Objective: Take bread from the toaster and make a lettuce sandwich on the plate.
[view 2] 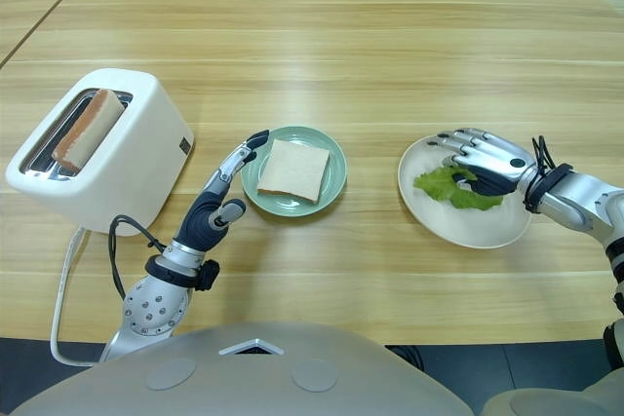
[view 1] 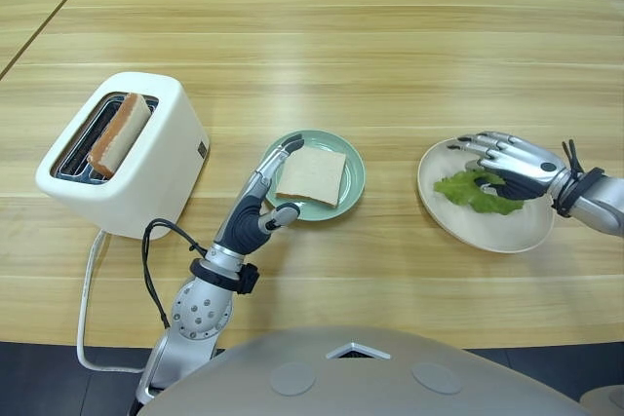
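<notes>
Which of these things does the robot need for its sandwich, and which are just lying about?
Needed: toaster, bread in its slot, bread slice, green plate under it, lettuce, cream plate, left hand, right hand.
Just there: white cord, wooden table.

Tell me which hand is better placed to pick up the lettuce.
The right hand: it is over the lettuce on the beige plate. The left hand lies beside the green plate with the bread slice, away from the lettuce.

Mounted side by side on the head, aimed forward and down, close above the counter [view 1: 409,36], sharing nearly the whole scene.
</notes>
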`<control>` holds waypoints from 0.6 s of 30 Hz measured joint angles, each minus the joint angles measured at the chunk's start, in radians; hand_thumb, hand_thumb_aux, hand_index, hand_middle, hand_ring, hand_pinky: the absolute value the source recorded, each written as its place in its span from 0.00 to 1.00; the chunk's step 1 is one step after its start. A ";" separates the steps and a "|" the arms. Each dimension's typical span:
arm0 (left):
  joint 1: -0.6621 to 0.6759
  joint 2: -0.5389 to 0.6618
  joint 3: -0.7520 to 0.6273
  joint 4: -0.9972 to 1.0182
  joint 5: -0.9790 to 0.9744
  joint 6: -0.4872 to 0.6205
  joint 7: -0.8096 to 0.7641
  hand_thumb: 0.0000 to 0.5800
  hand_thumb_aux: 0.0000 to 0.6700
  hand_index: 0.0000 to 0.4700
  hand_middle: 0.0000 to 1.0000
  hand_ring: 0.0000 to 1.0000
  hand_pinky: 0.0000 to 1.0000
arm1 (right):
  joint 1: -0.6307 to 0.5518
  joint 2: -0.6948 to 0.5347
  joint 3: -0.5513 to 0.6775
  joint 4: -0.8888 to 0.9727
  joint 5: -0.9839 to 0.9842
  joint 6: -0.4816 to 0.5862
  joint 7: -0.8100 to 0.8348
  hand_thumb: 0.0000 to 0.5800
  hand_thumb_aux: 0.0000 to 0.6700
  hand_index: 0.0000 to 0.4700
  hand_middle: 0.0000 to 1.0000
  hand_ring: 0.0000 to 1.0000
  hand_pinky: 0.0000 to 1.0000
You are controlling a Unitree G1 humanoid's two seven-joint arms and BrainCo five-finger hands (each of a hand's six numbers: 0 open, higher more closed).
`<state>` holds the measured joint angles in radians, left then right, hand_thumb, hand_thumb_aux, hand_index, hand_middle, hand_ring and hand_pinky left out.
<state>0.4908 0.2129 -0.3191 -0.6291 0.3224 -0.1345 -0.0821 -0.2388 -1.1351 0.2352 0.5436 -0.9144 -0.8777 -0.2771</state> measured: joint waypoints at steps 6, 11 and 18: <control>0.000 -0.016 0.025 -0.001 -0.049 -0.002 0.003 0.00 0.00 0.00 0.00 0.00 0.00 | -0.117 0.051 -0.029 -0.190 0.259 -0.035 0.203 1.00 1.00 1.00 0.00 0.00 0.00; -0.019 -0.028 0.056 0.000 -0.083 -0.010 0.004 0.00 0.00 0.00 0.00 0.00 0.00 | -0.306 0.268 0.110 -0.223 0.449 -0.036 0.461 1.00 1.00 1.00 0.00 0.00 0.00; -0.035 -0.029 0.077 0.001 -0.110 -0.015 -0.005 0.00 0.00 0.00 0.00 0.00 0.00 | -0.507 0.550 0.244 -0.053 0.530 -0.036 0.682 1.00 1.00 1.00 0.00 0.00 0.00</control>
<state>0.4557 0.1836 -0.2419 -0.6280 0.2126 -0.1494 -0.0868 -0.7456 -0.5848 0.4796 0.4905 -0.3839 -0.9139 0.4048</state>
